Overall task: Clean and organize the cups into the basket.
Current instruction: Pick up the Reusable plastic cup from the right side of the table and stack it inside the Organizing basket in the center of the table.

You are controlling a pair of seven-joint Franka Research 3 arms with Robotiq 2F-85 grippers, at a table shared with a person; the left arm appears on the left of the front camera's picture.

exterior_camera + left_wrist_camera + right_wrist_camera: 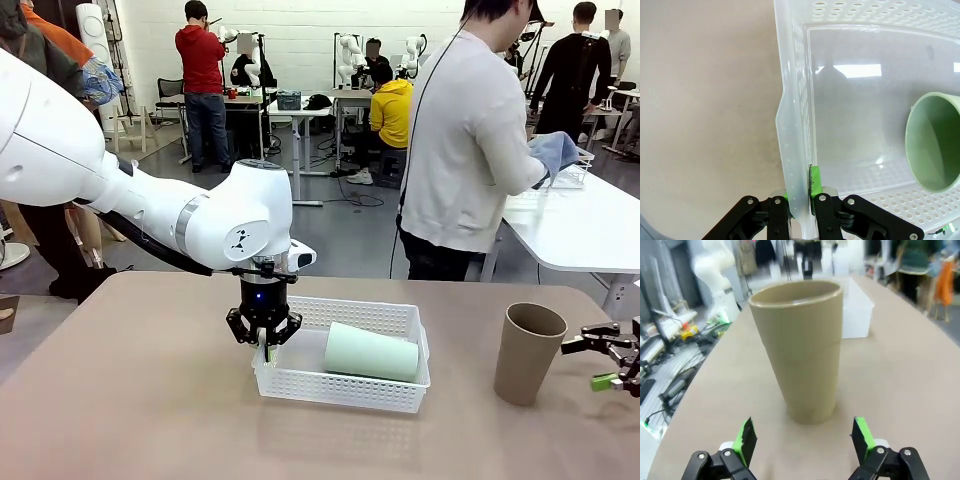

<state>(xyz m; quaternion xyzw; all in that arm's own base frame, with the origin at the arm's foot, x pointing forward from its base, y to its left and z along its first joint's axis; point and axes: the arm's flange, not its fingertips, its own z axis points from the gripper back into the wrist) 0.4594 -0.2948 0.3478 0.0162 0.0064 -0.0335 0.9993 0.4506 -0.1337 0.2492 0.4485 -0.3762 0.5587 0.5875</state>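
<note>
A white lattice basket (pixel 300 384) sits mid-table with a pale mint green cup (pixel 371 352) lying on its side inside, its mouth toward the basket's left end. My left gripper (pixel 265 348) is shut on the basket's left wall. From the left wrist, its fingers (pixel 816 207) pinch that basket wall (pixel 792 165), with the green cup's mouth (pixel 935 140) at the right. A tan-brown cup (pixel 527 353) stands upright on the table to the right. My right gripper (pixel 612 362) is open just right of it; in its wrist view the brown cup (pixel 800 350) stands just beyond the open fingers (pixel 862 435).
A person in a grey top stands beyond the table's far edge, wiping something with a blue cloth (pixel 553 152). A second white table (pixel 590 225) lies at the back right. Bare tan tabletop (pixel 130 400) spreads left and in front of the basket.
</note>
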